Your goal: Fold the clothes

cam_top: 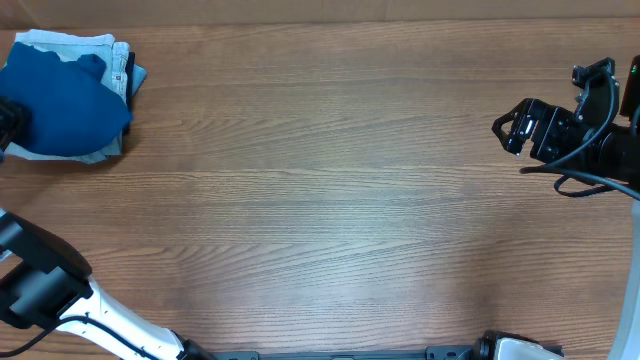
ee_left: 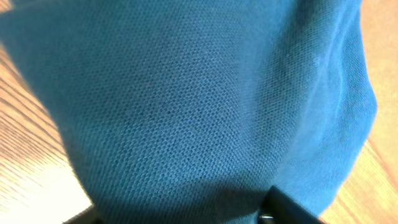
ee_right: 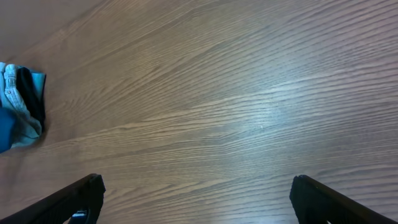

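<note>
The teal-blue polo shirt (cam_top: 62, 98) lies bunched on a folded pile at the table's far left corner. It fills the left wrist view (ee_left: 186, 106), where its knit shows close up. My left gripper (cam_top: 8, 122) sits at the shirt's left edge, at the border of the overhead view. Its fingers (ee_left: 180, 214) are about half open with the fabric between them. My right gripper (cam_top: 512, 130) is open and empty above bare wood at the far right (ee_right: 196, 199), far from the shirt. A sliver of the shirt (ee_right: 5, 129) shows at the left edge of the right wrist view.
Pale light-blue denim jeans (cam_top: 80, 45) lie folded under the shirt, also in the right wrist view (ee_right: 18, 102). The wooden table (cam_top: 330, 200) spreads between the two arms. The left arm's base (cam_top: 222, 355) is at the front left.
</note>
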`<state>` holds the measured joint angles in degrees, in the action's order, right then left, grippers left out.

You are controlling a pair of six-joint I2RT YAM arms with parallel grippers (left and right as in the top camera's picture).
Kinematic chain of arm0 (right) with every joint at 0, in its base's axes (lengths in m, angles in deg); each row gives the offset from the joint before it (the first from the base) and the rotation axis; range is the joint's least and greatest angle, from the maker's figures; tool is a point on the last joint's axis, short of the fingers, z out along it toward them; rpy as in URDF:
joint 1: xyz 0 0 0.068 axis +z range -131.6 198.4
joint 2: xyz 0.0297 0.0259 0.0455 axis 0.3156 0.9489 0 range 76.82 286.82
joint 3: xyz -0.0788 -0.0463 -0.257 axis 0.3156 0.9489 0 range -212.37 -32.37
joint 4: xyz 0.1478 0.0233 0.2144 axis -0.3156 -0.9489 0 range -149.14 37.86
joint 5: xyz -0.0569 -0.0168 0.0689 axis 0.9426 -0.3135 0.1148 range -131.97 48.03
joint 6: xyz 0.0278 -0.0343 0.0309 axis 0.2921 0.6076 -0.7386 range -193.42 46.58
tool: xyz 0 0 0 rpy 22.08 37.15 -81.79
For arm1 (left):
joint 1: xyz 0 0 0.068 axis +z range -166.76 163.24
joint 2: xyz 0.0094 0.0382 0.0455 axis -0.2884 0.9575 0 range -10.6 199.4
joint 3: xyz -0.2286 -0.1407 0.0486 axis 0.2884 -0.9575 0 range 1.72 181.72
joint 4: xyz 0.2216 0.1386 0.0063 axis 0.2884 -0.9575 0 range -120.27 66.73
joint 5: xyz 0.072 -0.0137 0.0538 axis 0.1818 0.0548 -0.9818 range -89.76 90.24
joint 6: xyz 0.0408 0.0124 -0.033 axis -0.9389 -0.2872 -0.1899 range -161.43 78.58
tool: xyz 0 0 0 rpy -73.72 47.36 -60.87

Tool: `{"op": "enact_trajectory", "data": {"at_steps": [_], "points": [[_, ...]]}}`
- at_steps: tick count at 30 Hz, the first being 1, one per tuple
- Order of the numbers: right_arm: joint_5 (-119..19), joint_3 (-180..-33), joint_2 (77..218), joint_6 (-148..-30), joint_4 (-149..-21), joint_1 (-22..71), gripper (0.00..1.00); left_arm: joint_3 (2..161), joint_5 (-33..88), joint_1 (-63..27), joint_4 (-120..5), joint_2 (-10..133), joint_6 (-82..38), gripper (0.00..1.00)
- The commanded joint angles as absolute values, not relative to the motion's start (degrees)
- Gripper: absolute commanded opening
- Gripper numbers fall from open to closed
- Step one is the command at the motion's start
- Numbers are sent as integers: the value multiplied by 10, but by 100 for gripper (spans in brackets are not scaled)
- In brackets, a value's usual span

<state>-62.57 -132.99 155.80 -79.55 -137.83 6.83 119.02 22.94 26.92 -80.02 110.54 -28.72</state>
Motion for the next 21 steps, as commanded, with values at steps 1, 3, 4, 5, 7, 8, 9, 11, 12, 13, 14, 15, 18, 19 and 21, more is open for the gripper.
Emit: {"op": "enact_trajectory", "data": {"at_steps": [1,3,4,5,7,8,9,11,12,13,14,15,18,19,21], "points": [[-626,-1344,1556,-792,-1379,68,100,1205,256,276,-804,1095,-290,37],[-626,-1344,1556,-792,-1381,68,100,1205,258,276,-803,1095,-290,34],[-626,-1344,1556,-792,-1381,68,100,1205,258,276,-789,1095,-290,36],[-626,-1344,1556,-792,-1380,68,100,1205,258,276,-782,1095,-290,55],[-626,-1344,1556,-792,-1378,68,100,1205,261,275,-777,1095,-290,87],[-626,-1344,1556,-792,-1378,68,100,1205,263,274,-781,1095,-290,90],[-626,-1344,1556,-792,-1378,68,100,1205,262,273,-790,1096,-291,92],[-626,-1344,1556,-792,-1378,68,100,1205,262,269,-806,1096,-310,97],[-626,-1344,1556,-792,-1378,68,100,1205,262,267,-815,1096,-320,98],[-626,-1344,1556,-792,-1377,68,100,1205,262,265,-821,1096,-326,99],[-626,-1344,1556,-792,-1377,68,100,1205,257,263,-826,1096,-329,100],[-626,-1344,1556,-792,-1377,68,100,1204,252,261,-828,1097,-330,100],[-626,-1344,1556,-792,-1376,68,100,1202,214,251,-827,1098,-348,100],[-626,-1344,1556,-792,-1374,68,100,1200,199,247,-821,1101,-348,95],[-626,-1344,1556,-792,-1373,68,100,1198,193,240,-812,1106,-347,65]]}}
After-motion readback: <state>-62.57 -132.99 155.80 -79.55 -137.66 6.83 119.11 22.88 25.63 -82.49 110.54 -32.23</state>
